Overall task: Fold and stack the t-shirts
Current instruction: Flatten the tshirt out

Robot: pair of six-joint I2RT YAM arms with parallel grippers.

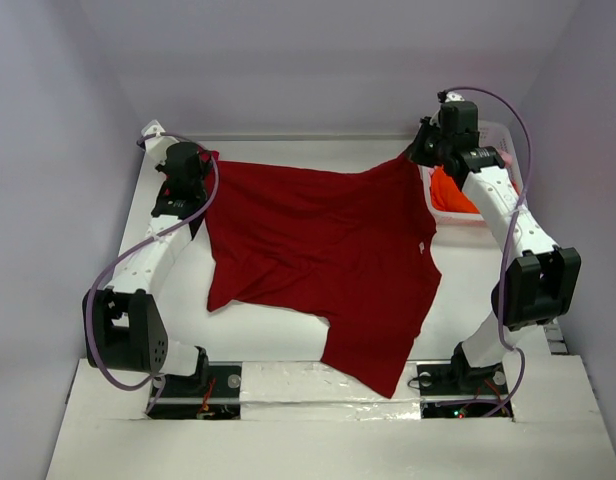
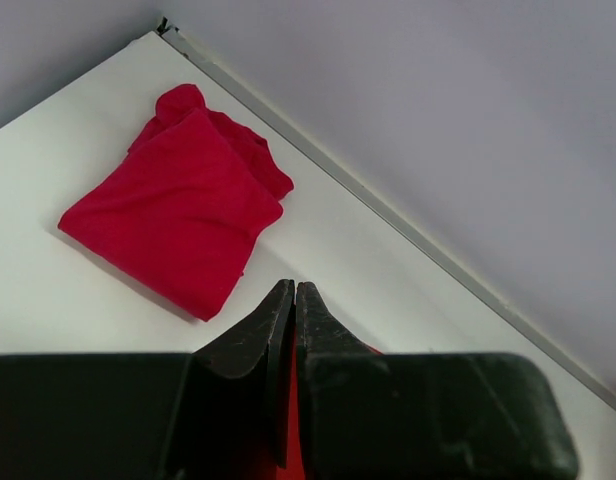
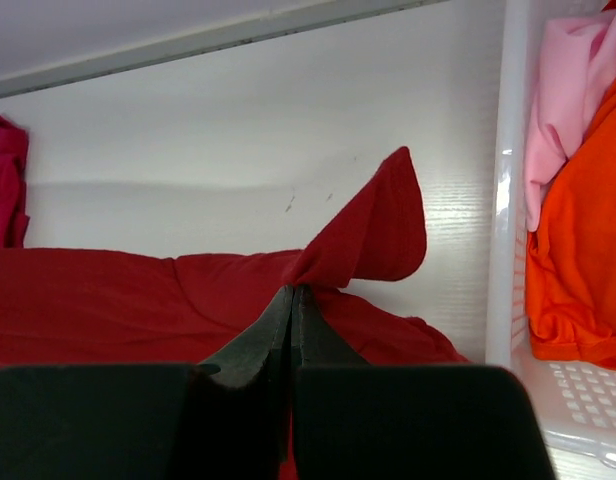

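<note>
My left gripper (image 2: pixel 294 290) has its fingers pressed together on a sliver of the dark red t-shirt (image 1: pixel 318 250), at the shirt's corner nearest the far left corner of the tabletop (image 3: pixel 238 130). My right gripper (image 3: pixel 291 292) is closed just as tight, pinching a fold of the same shirt near the far right, with a flap of cloth standing up above my fingertips. Between my two holds the shirt hangs stretched in the air above the tabletop, one part reaching the near edge between my bases. The crimson-pink t-shirt (image 2: pixel 178 210) sits folded by the far left corner. Just beside my right gripper, at the right edge, is the white basket (image 3: pixel 508 200), holding the orange t-shirt (image 3: pixel 578 250) and the pale pink t-shirt (image 3: pixel 563 90)
</note>
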